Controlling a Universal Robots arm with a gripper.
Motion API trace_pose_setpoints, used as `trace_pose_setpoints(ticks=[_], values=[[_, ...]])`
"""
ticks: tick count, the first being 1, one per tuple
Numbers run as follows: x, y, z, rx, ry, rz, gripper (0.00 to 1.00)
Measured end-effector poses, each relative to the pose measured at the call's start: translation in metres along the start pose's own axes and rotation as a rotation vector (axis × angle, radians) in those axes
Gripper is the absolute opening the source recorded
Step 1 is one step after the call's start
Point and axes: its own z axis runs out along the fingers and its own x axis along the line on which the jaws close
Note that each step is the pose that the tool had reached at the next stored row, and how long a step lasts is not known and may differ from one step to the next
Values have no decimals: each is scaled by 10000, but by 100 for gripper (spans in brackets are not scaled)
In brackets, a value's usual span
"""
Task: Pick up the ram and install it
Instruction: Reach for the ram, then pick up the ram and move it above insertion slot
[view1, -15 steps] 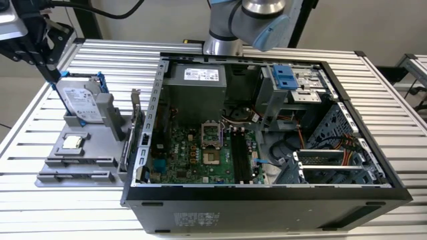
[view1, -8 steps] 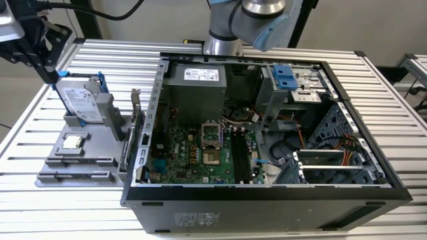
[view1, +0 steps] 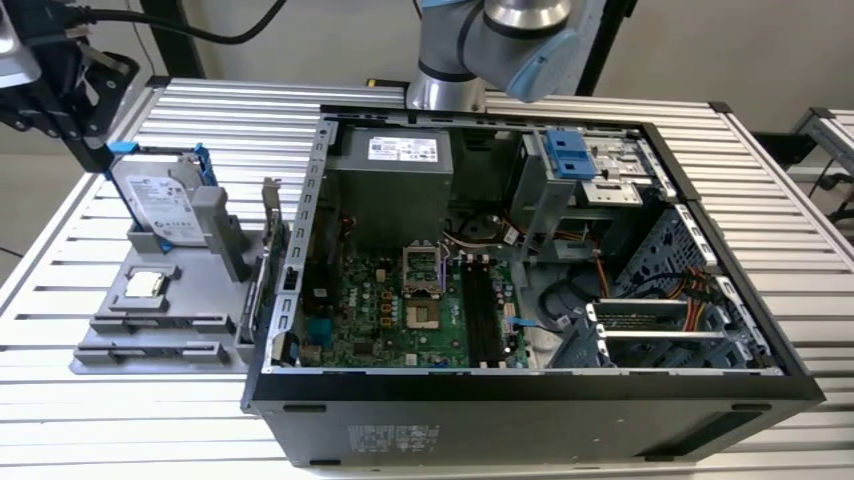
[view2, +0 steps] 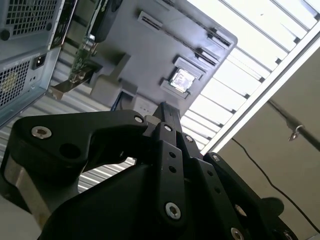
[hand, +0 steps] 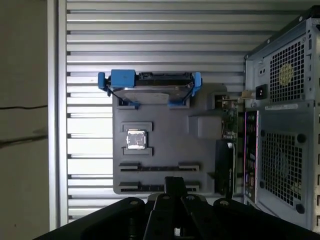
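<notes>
Beside the open computer case (view1: 747, 335), over the near end of the grey fixture (hand: 165, 125) on the slatted bench (view1: 787, 200), the gripper (hand: 175, 182) hangs with its jaws together and nothing seen between them. The ram lies in the fixture. In the first wrist view the fixture's two long cradles (hand: 155, 167), just beyond the jaws, each hold a thin dark ram stick between their end clips. In the exterior view the motherboard's black slots (view1: 477, 310) are too dark to say whether a stick stands in one.

Farther along the fixture sit a processor (hand: 136, 139) and a hard drive (hand: 150, 89) in a blue caddy. The drive and the power supply (view1: 400, 175) each carry a white label, and I cannot make out the print on either.
</notes>
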Motion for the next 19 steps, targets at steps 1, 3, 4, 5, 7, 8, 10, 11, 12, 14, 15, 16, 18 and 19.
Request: trace_pose_setpoints(ticks=[1,3,4,5,7,8,10,11,12,14,15,16,18,19], values=[[1,-8,0,-1,-1,-1,0],[5,-25,-1,0,0,0,0],[6,-33,-2,0,0,0,0],[7,-42,-2,0,0,-1,0],[10,-59,-3,0,0,0,0],[12,-66,-3,0,0,0,0],[14,-82,-5,0,0,0,0],[16,-90,-5,0,0,0,0],[17,-97,-5,0,0,0,0],[20,-110,-6,0,0,0,0],[22,-117,-6,0,0,-1,0],[24,-123,-7,0,0,0,0],[27,-134,-7,1,0,0,0],[28,-139,-7,0,0,0,0]])
